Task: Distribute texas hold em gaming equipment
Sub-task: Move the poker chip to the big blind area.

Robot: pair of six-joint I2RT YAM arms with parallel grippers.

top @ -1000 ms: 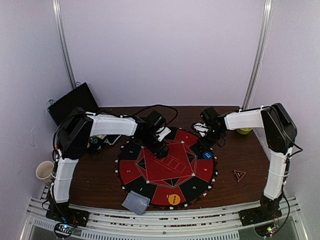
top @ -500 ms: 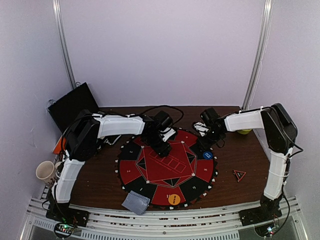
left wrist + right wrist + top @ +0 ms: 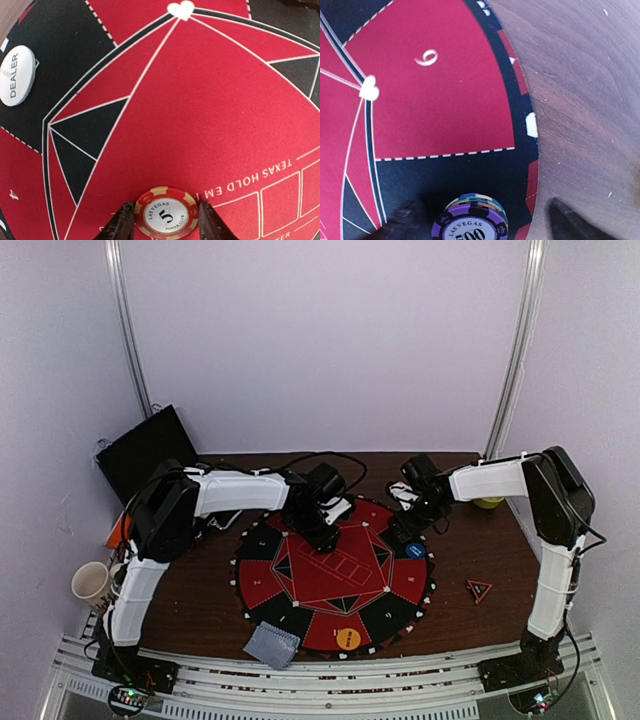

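On the round red and black poker mat (image 3: 265,585), my left gripper (image 3: 318,531) is low over the red centre. Its fingers (image 3: 122,226) press both sides of a red "5" poker chip (image 3: 165,216) lying flat on the felt. A white dealer button (image 3: 16,76) lies on a black segment to the left. My right gripper (image 3: 405,530) is at the mat's far right edge, open wide around a purple-topped chip stack (image 3: 471,222) without touching it. A blue disc (image 3: 415,551) and an orange disc (image 3: 348,638) lie on the mat. Grey-backed cards (image 3: 272,644) lie at the near edge.
A white mug (image 3: 90,583) stands off the table's left side. A yellow bowl (image 3: 489,503) sits at the back right and a small red triangle (image 3: 478,589) lies on the wood right of the mat. A black box (image 3: 145,447) leans at the back left.
My left gripper shifted right over the mat's centre and closed in on the red chip. My right gripper's jaws spread wide, away from the purple-topped stack.
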